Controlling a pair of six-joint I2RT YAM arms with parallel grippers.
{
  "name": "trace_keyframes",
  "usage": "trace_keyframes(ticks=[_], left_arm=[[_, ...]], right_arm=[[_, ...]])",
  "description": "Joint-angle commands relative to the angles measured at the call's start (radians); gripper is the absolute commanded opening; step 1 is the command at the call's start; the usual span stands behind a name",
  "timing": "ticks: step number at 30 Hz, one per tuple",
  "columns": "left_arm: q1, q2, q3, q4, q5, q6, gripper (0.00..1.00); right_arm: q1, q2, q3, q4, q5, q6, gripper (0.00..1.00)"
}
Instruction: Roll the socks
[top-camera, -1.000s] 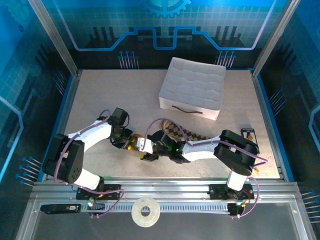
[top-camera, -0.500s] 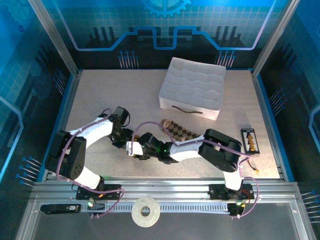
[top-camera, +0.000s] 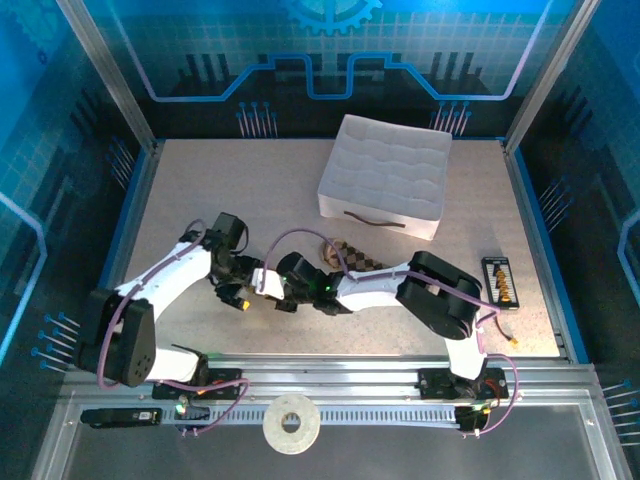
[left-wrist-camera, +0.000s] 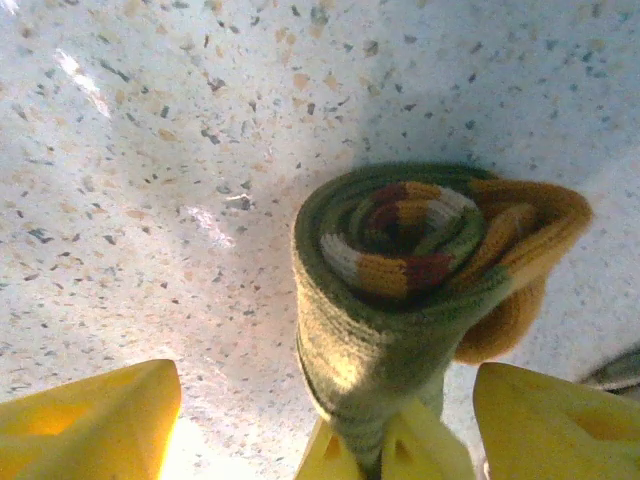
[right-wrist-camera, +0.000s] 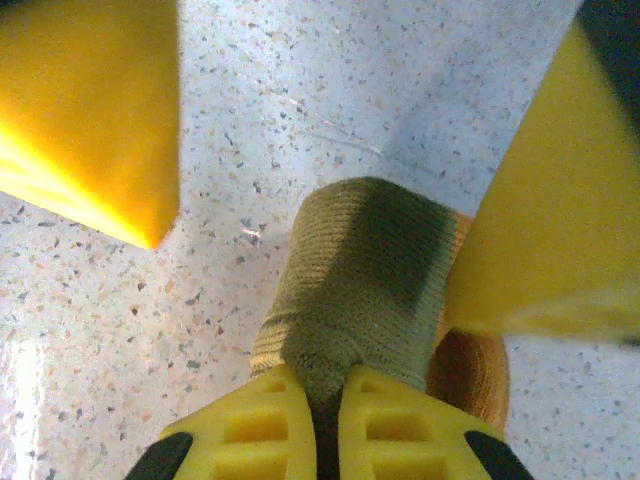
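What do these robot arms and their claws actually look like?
The left arm and right arm have white shells, black joints and looping purple cables. The left pincer and right pincer have chunky yellow fingers, grid-patterned on the right one.

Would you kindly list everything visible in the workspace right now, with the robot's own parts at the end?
olive green sock: one, olive with orange and striped cuff, rolled into a coil, on the table between the two end effectors.
brown checked sock: one, brown and tan, lying flat beside the right arm.
white quilted box: one, white, far side of the table.
small black and orange item: one, near the right edge; too small to identify.
white ring: one, on the rail in front of the arm bases.
table: one, pale speckled.
left end effector: yellow fingers, open, either side of the roll.
right end effector: yellow fingers, shut on the olive green sock.
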Motion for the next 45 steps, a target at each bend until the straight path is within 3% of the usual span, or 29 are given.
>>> trace_keyframes(ticks=[1, 6, 16, 25, 34, 41, 43, 45], left_arm=[[0.015, -0.062, -0.029, 0.042, 0.048, -0.06, 0.85], [0.032, -0.117, -0.052, 0.107, 0.02, -0.086, 0.87], [0.023, -0.137, -0.161, 0.241, 0.087, -0.083, 0.73], [-0.016, 0.0, -0.134, 0.282, 0.054, -0.021, 0.65], [-0.061, 0.17, -0.099, 0.3, -0.024, 0.046, 0.62], [-0.1, 0.224, -0.138, 0.275, -0.071, 0.044, 0.47], [-0.102, 0.228, -0.158, 0.286, -0.072, 0.04, 0.39], [-0.102, 0.225, -0.176, 0.29, -0.07, 0.033, 0.22]], right_arm=[[-0.035, 0.044, -0.01, -0.218, -0.098, 0.08, 0.0], [-0.087, 0.061, 0.012, -0.262, -0.22, 0.151, 0.0], [-0.197, 0.148, 0.083, -0.348, -0.457, 0.333, 0.0], [-0.289, 0.234, 0.138, -0.372, -0.629, 0.527, 0.0], [-0.31, 0.255, 0.194, -0.435, -0.658, 0.572, 0.02], [-0.315, 0.211, 0.209, -0.43, -0.638, 0.579, 0.11], [-0.315, 0.202, 0.217, -0.434, -0.636, 0.579, 0.16], [-0.315, 0.171, 0.209, -0.415, -0.61, 0.575, 0.27]])
